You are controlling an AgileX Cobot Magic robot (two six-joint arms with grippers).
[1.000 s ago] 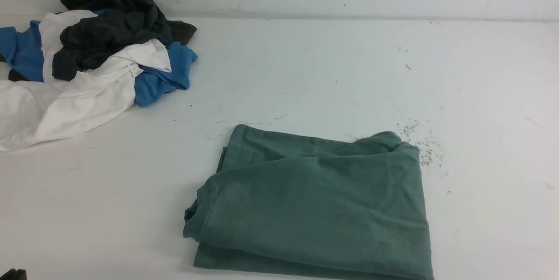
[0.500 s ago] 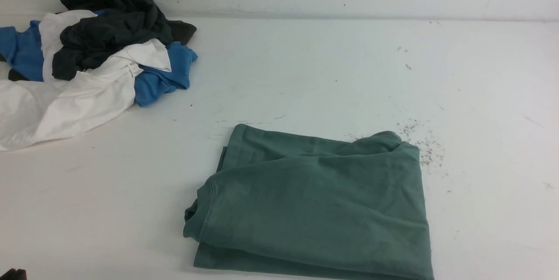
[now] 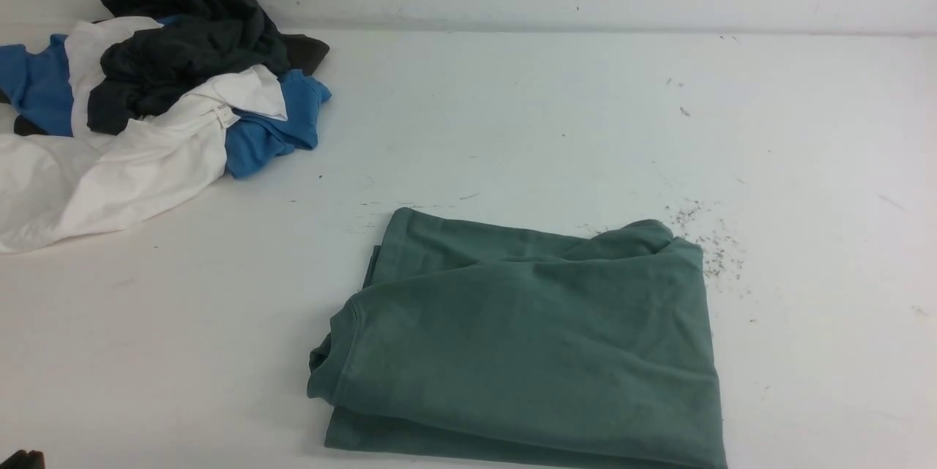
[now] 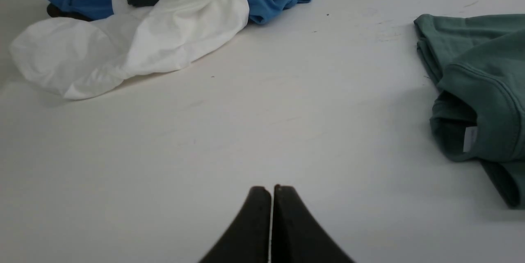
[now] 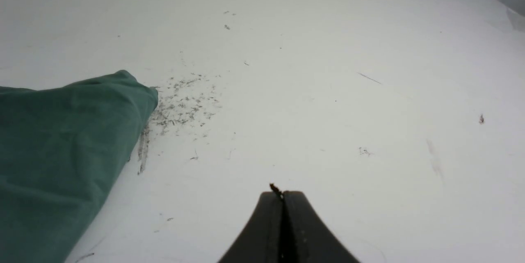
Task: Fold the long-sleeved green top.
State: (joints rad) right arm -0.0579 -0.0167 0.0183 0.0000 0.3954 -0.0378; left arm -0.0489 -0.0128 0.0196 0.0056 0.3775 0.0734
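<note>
Evidently nothing has shifted over the last second: the sage-green cotton long-sleeved top [image 3: 527,337] lies folded at six o'clock on the white tabletop [image 3: 512,110], both the left pincer [image 4: 271,191] and the right pincer [image 5: 283,195] closed empty, so folding looks finished.

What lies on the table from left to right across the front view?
Pile of white, blue and dark clothes → folded green long-sleeved top → patch of dark lint specks.

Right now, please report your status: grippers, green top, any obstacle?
Left gripper and right gripper shut, empty. Green top folded, lying flat. Clothes pile far-left, apart.
</note>
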